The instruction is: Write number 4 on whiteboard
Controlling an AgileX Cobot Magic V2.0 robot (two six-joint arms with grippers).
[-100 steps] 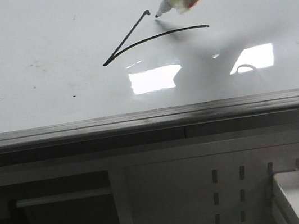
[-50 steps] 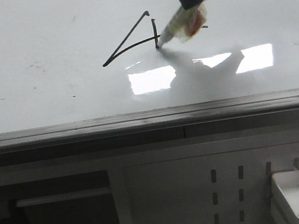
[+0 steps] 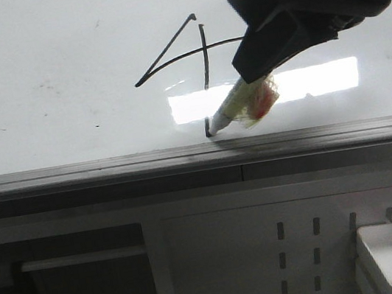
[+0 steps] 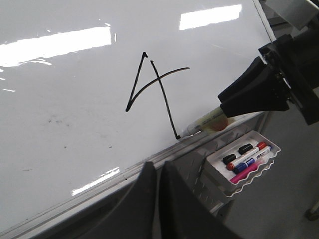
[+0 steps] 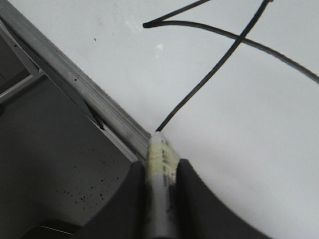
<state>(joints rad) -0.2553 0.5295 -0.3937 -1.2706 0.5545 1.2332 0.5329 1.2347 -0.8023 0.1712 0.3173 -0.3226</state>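
Right pincer point(image 5: 159, 172), pinching the marker point(image 3: 238, 107), has drawn the number 4 point(image 3: 197, 57) stem down to the whiteboard point(image 3: 56, 65) rail; left pincer point(image 4: 154, 172) pressed together.

The only readable sign here is a hand-drawn black 4 point(image 3: 190, 62) on the whiteboard point(image 3: 33, 61). It has a long diagonal, a curved crossbar and a stem that runs down almost to the board's grey edge rail point(image 3: 110, 168); at the stem's lower end sits the tip of the marker point(image 3: 231, 111). The left wrist view shows the same 4 point(image 4: 152, 89) whole, and the right wrist view shows only part of its strokes point(image 5: 219, 55). The marker's wrapping has no lettering I can make out, and the markers in the tray point(image 4: 246, 157) are too small to read any print on them.
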